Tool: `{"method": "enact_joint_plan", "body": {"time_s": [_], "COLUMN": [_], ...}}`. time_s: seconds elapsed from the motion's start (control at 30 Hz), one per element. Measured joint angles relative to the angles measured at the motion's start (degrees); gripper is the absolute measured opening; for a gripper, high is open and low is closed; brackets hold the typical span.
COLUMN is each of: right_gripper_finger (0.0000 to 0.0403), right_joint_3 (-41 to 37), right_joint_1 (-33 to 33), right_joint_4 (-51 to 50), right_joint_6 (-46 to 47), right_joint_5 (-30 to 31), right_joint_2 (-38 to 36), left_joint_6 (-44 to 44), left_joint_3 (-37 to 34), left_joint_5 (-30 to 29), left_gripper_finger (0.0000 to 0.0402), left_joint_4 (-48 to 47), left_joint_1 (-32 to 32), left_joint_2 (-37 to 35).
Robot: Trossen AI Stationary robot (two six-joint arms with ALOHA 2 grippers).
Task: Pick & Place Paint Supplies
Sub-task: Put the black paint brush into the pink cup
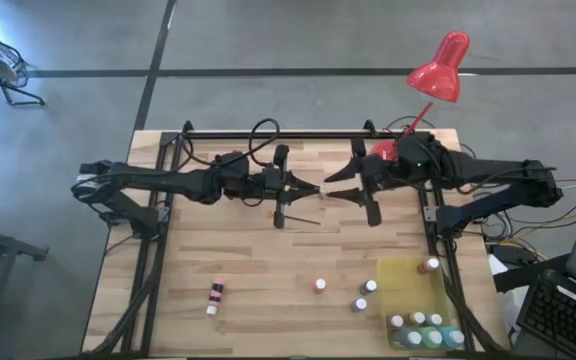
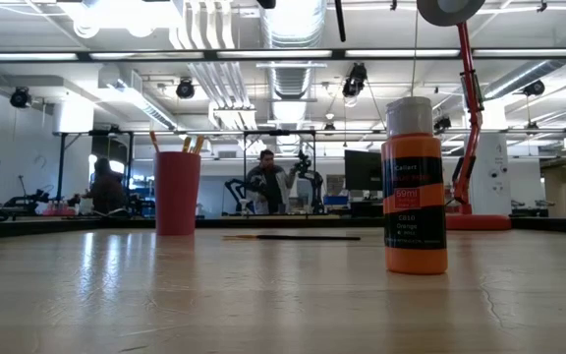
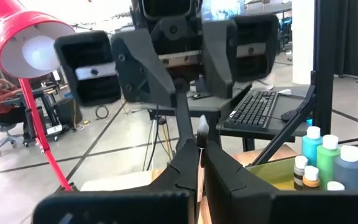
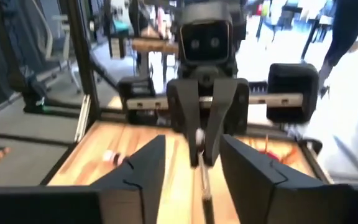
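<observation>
Mid-air handover of a thin paintbrush (image 3: pixel 199 146), by the look of it, above the middle of the table (image 1: pixel 248 260). Left hand (image 1: pixel 313 190) clenched on the brush, pale bristle tip poking up between its fingers in the left wrist view. Right hand (image 1: pixel 336 187) nose to nose with it, fingers spread to either side of the handle and apparently gripping nothing.

To do this step well:

- Keep the left grip firm and steady; a slim round handle will probably pivot or slide under a light pinch.
- Draw the right hand straight back away from the left hand, not sideways, so no open finger catches the handle and levers it loose.
- Hold off moving the left arm until the right fingers are well clear of the brush end.
- Check afterwards that the brush sits straight between the left fingers; a tilted brush is likely to snag on the way down.

Elsewhere: a second dark paintbrush (image 1: pixel 303 221) lying flat on the table just in front of the hands; several small paint bottles (image 1: pixel 320 285) standing loose toward the front, one pink bottle (image 1: pixel 214 295) on its side well to the left. More bottles gathered in the yellow tray (image 1: pixel 408 275) at the front right, which looks the likely destination. Mind the red desk lamp (image 1: pixel 438 70) behind the right arm when swinging that way.
</observation>
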Motion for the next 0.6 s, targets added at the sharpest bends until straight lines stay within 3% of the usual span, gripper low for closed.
{"method": "enact_joint_plan", "body": {"time_s": [0.2,0.4,0.5,0.6], "right_gripper_finger": [0.0185,0.0195,0.0187,0.0175], "right_joint_3": [7.42,12.52,12.82,11.28], "right_joint_1": [0.0,0.29,1.02,2.2], "right_joint_4": [-16.15,-30.72,-34.6,-35.43], "right_joint_6": [4.55,10.58,12.1,12.31], "right_joint_5": [0.24,4.94,7.58,7.75], "right_joint_2": [-0.04,-0.09,-0.15,-0.77], "left_joint_6": [-1.52,-2.04,-2.06,-1.7], "left_joint_3": [0.0,-0.02,-0.02,-0.02], "left_joint_5": [-4.32,-11.01,-16.63,-26.13], "left_gripper_finger": [0.0009,0.0009,0.0009,0.0009], "left_joint_4": [-5.86,-16.76,-23.44,-29.58], "left_joint_1": [-0.02,-0.42,-1.31,-2.91], "left_joint_2": [-2.36,-8.95,-13.2,-16.95]}}
